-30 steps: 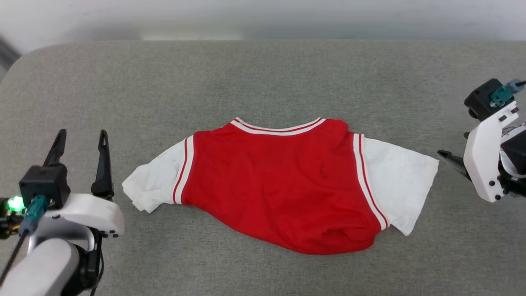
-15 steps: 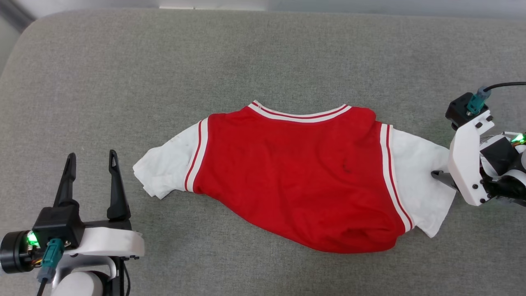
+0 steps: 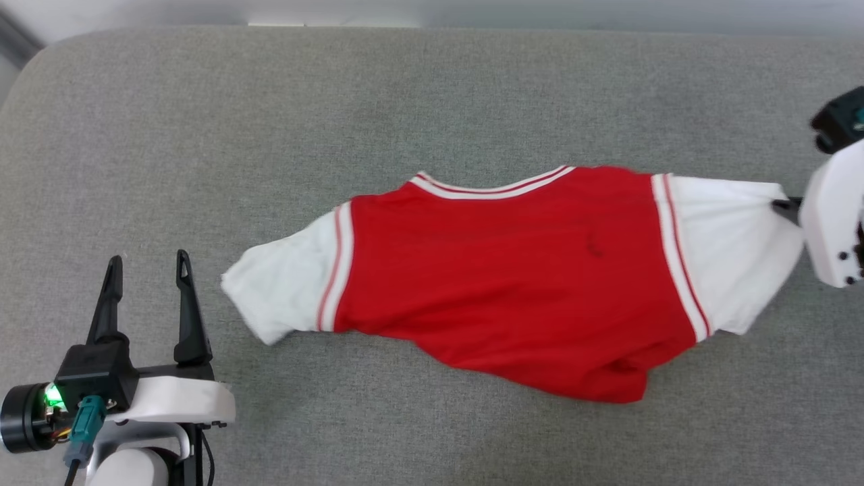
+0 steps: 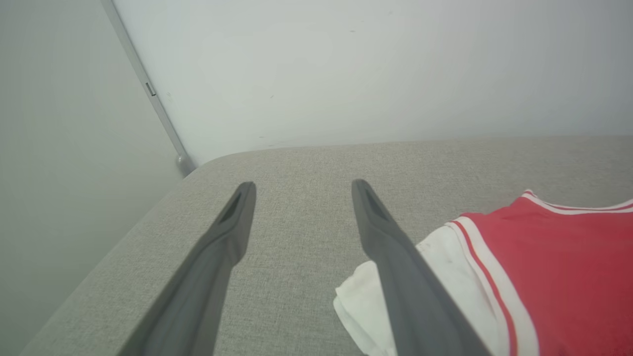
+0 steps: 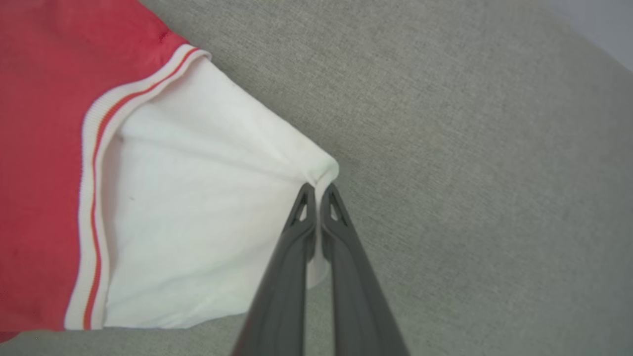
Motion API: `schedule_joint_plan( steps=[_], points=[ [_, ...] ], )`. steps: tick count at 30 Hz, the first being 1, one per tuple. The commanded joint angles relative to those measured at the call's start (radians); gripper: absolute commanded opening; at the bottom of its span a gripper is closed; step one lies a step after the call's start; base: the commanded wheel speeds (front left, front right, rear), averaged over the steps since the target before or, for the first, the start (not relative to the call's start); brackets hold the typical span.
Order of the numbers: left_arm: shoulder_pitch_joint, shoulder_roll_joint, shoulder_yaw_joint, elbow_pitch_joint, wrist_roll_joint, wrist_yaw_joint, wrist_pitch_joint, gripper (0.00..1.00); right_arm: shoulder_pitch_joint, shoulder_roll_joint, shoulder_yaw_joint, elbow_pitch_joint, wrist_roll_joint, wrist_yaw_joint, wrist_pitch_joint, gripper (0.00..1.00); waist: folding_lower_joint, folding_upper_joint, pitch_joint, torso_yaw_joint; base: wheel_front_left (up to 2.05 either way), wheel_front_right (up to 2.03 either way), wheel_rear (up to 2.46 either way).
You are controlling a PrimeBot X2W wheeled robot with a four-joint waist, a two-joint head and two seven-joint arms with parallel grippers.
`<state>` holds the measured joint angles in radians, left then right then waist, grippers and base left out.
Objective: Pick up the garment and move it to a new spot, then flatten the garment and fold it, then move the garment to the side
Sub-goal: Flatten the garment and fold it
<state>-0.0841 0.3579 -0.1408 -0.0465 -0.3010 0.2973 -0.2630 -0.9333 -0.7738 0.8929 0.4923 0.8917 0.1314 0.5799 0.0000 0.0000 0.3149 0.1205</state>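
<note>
The right wrist view is giving the pinch up close: the right gripper [image 5: 317, 190] is clamping a corner of the shirt's [image 5: 39, 148] white sleeve [image 5: 198, 222], its fingers pressed together on the cloth. The head view is giving the whole shirt, lying plain-red side up mid-pad [image 3: 405, 101]. The left gripper [image 3: 147, 266] is hovering empty with its fingers apart, near the other sleeve [image 3: 283, 290]. A pale wall [image 4: 346, 64] is backing the pad.

One garment [image 3: 513, 290], one grey cushion [image 3: 405, 101], two grippers: left gripper [image 3: 149, 258] and right gripper [image 5: 318, 188]
</note>
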Motion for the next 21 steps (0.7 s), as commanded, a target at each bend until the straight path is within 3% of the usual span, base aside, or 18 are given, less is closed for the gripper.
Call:
schedule_joint_plan(
  steps=[1,7,14,15,16,21],
  points=[
    [0.017,-0.009,0.010,0.003,0.009,-0.009,-0.002,1.00,0.001,-0.018,-0.003,0.011,0.014,-0.001,-0.005,0.00,0.0000,0.0000,-0.007,-0.003,0.00,0.00,0.00],
    [0.025,-0.035,0.033,0.007,0.036,-0.036,-0.002,1.00,0.068,-0.084,-0.015,0.084,0.051,-0.001,0.018,0.00,0.0000,0.0000,-0.011,-0.007,0.00,0.00,0.00],
    [0.017,-0.048,0.034,0.032,0.058,-0.062,-0.002,1.00,0.134,-0.030,-0.027,0.165,0.067,-0.001,-0.003,0.00,0.0000,0.0000,-0.012,-0.018,0.00,0.00,0.00],
    [0.010,-0.043,0.036,0.036,0.061,-0.067,-0.002,1.00,0.129,-0.026,-0.035,0.169,0.057,-0.001,-0.024,0.36,0.0000,0.0000,-0.015,-0.021,0.00,0.00,0.00],
    [0.003,-0.038,0.038,0.043,0.061,-0.068,-0.002,1.00,0.121,-0.023,-0.043,0.173,0.048,-0.001,-0.049,1.00,0.0000,0.0000,-0.020,-0.024,0.00,0.00,0.00],
    [-0.042,0.001,0.038,0.064,0.069,-0.097,-0.001,1.00,0.094,-0.023,-0.066,0.149,-0.022,-0.001,-0.188,1.00,0.0000,0.0000,-0.048,-0.040,0.00,0.00,0.00]
  ],
)
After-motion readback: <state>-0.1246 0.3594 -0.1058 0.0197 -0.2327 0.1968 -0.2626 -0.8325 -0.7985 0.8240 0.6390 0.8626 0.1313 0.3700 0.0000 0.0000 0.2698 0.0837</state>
